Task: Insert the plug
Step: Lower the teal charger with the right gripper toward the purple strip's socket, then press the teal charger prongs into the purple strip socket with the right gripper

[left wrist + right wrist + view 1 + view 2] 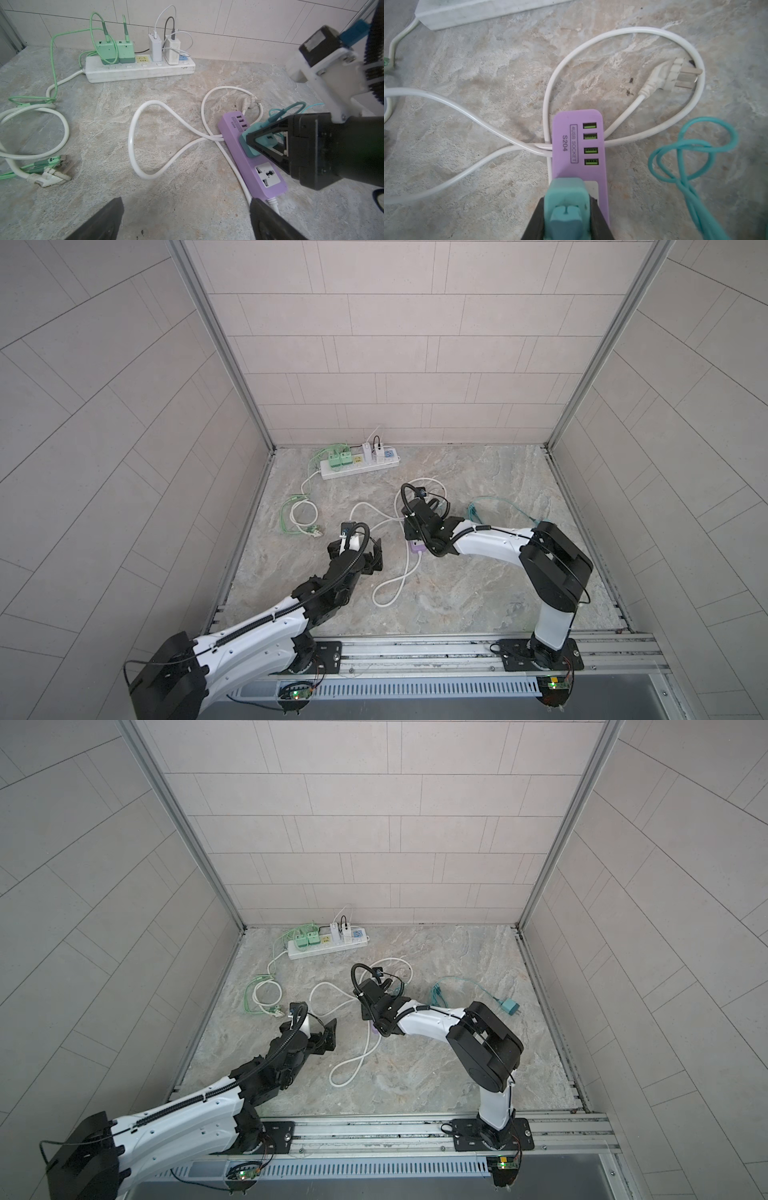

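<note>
Right tool (566, 202) clamps the teal plug (564, 190) square on the purple strip (577, 135), lined up to press home; left tool (187, 201) hangs spread wide, empty.

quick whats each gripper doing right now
Left gripper: open, holding nothing.
Right gripper: closed on the teal plug, at the purple power strip.
</note>
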Robot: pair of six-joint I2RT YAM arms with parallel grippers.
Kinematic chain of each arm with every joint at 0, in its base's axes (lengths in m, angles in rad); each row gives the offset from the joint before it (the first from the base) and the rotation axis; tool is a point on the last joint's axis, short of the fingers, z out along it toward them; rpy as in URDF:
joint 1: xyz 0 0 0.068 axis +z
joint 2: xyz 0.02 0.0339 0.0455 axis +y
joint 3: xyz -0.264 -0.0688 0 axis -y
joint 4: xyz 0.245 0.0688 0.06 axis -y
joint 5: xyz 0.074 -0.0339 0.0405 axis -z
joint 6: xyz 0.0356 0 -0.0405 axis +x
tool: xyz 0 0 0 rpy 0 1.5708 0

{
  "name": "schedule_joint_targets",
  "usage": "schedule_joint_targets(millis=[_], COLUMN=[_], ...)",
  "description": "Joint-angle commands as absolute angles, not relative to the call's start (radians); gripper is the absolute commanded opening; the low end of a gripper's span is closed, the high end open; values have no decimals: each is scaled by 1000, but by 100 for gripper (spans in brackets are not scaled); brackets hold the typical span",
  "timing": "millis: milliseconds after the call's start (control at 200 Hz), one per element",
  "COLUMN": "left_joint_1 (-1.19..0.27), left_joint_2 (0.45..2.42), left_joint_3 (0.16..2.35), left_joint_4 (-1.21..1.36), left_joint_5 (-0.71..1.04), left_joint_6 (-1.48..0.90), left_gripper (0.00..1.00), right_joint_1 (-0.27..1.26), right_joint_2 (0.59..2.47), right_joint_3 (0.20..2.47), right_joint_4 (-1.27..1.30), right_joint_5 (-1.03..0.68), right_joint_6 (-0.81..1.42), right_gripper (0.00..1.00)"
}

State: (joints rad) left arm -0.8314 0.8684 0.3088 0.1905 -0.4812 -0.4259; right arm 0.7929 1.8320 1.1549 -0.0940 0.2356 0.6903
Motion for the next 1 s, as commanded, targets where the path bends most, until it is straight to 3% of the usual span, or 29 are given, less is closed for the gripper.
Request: schedule_joint_targets(millis=[0,480,801,891,996], left_joint_1=[-833,-833,-833,-833,-833], left_joint_2=[844,788,736,737,741], left_joint_3=[298,301,321,321,313], left_joint_4=[174,112,63,57,57], left_joint_5=[-503,-519,-509,-507,-508], left_joint_6=[-414,-416,-402,-396,-395], left_gripper=[100,100,100,100,100], right_joint_1=[795,819,778,765,757], right_joint_2=[1877,2089,2114,2101,2082], right_joint_3=[1163,1290,1359,1355,1377], right_joint_4=[-219,-480,-577,-554,-539], right_joint_5=[248,401,324,285,260], right_joint_6=[709,761,711,692,663], right_gripper=[0,0,0,10,15])
